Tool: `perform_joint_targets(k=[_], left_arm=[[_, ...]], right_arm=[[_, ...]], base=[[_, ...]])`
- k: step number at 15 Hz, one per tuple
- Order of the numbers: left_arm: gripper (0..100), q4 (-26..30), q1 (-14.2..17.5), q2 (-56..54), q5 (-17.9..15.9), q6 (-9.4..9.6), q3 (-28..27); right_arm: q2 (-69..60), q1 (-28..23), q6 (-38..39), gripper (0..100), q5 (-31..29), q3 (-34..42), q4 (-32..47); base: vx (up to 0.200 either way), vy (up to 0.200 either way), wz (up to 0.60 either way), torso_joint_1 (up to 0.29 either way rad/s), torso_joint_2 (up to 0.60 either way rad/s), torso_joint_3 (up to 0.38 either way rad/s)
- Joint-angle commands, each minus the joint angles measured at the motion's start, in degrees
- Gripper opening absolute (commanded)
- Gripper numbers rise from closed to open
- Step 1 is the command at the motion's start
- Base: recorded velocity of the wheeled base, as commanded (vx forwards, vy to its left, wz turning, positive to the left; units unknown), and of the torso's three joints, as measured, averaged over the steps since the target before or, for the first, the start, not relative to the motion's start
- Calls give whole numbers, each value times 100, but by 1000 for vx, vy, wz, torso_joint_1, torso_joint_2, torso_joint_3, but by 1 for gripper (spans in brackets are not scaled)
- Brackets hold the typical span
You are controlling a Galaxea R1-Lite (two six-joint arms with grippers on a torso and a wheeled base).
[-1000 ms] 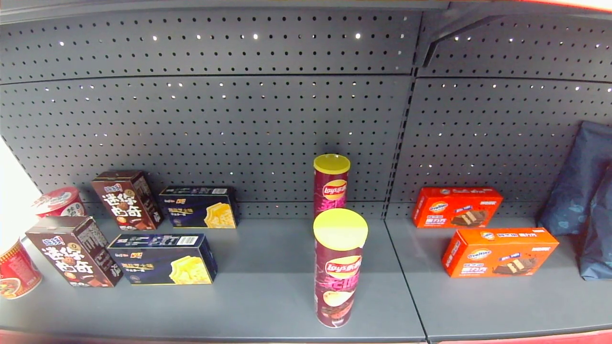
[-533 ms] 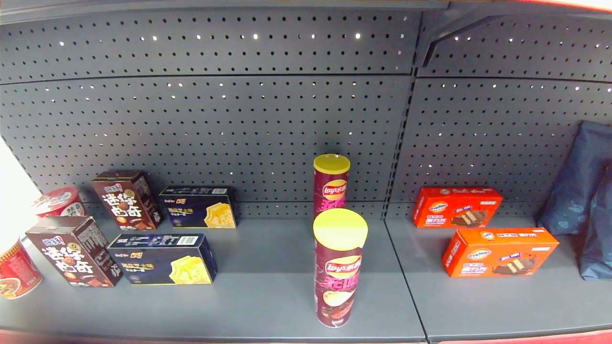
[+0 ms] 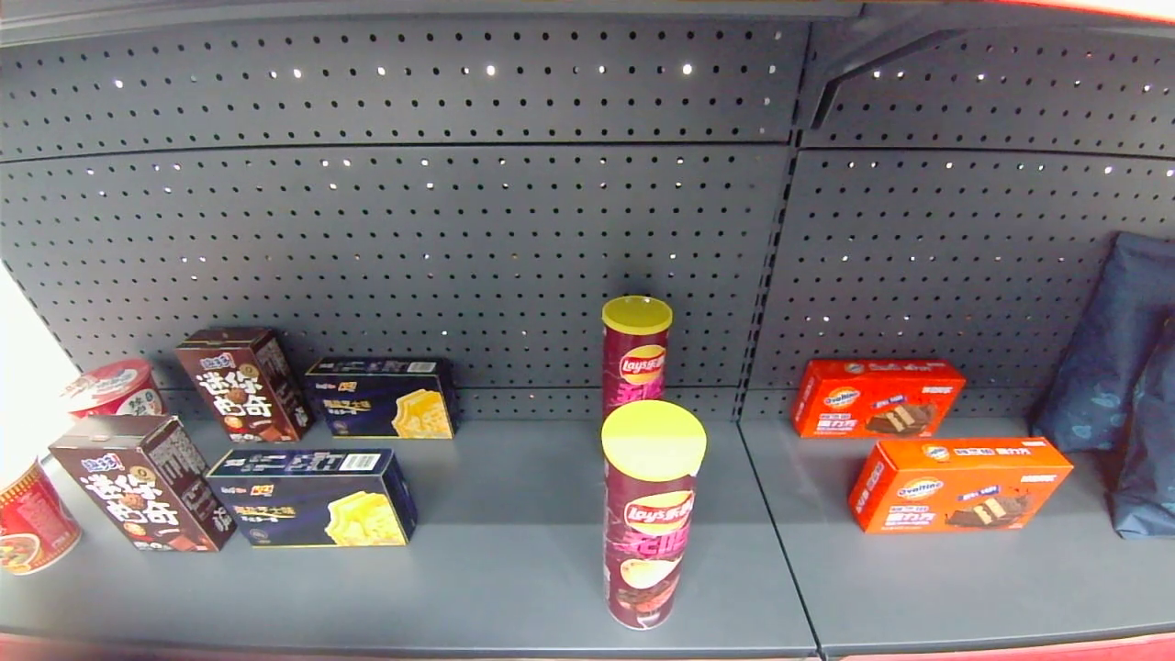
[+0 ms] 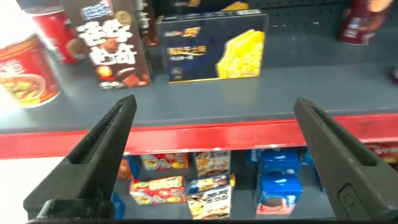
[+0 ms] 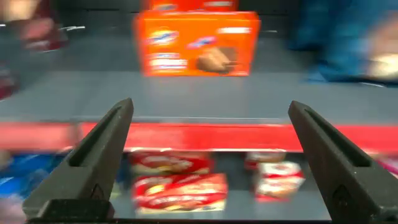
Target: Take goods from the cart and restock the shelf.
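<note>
Left gripper (image 4: 214, 104) and right gripper (image 5: 209, 107) gape wide and empty, just off the shelf (image 3: 514, 560) front edge. Fetch cart goods matching a row, perhaps beside the front orange box (image 3: 959, 484) towards the right end.

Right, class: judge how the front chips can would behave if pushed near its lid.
The front chips can stands tall on a narrow base, so it would probably tip. Being round, it would likely roll once down.

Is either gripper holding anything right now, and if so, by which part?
Nothing is held. The left gripper and the right gripper are both open and empty, each facing the front edge of the shelf.
</note>
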Motion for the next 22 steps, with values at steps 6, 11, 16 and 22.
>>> perform_joint_targets(k=[6, 11, 16, 22], left_arm=[[100, 7, 1, -7, -439, 70, 2], [100, 7, 1, -7, -439, 44, -6], [100, -2, 1, -7, 45, 61, 2], [100, -2, -8, -7, -535, -18, -6]], right_arm=[[7, 0, 75, 100, 50, 18, 68], [7, 0, 84, 100, 50, 18, 68], [7, 0, 75, 100, 41, 18, 33], [7, 0, 75, 100, 41, 27, 33]], base=[[0, 0, 0, 0, 0, 0], [0, 0, 0, 0, 0, 0], [0, 0, 0, 0, 0, 0], [0, 0, 0, 0, 0, 0]])
